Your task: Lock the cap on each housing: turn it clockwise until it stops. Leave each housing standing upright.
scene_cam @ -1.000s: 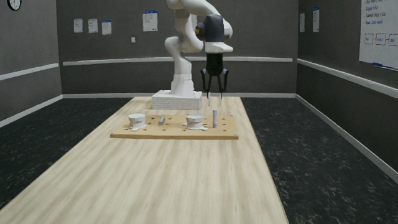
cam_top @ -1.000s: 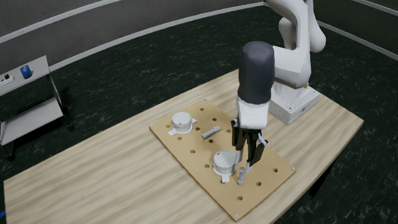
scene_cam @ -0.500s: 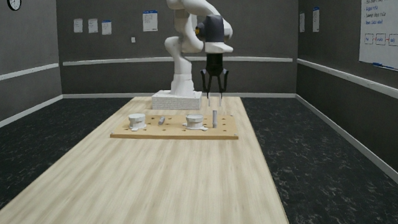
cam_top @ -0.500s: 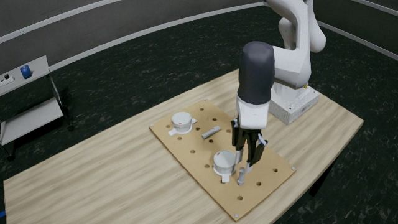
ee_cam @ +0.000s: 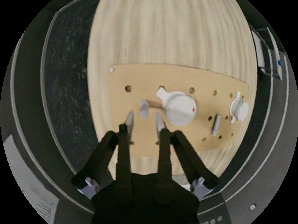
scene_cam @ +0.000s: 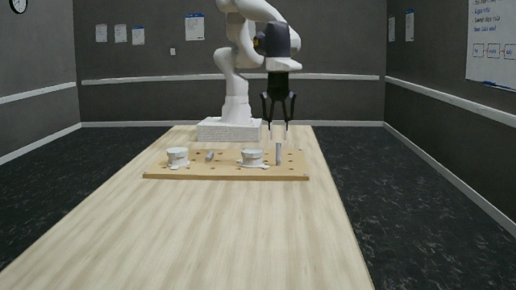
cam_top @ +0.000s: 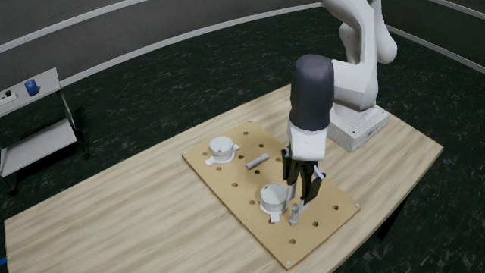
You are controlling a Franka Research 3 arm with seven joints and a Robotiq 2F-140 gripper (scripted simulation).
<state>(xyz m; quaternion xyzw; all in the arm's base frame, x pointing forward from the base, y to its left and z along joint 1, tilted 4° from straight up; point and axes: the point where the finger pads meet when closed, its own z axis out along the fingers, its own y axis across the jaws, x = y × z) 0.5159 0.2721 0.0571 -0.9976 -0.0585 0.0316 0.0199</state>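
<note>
One hand point(cam_top: 296, 201) point(scene_cam: 278, 132) point(ee_cam: 144, 117) — pointing down, fingers parted, above upright peg point(cam_top: 294, 215) point(scene_cam: 278, 154) point(ee_cam: 144, 109).

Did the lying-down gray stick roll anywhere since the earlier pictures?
No, the gray stick lies in the same spot beside the same holes in the board.
</note>
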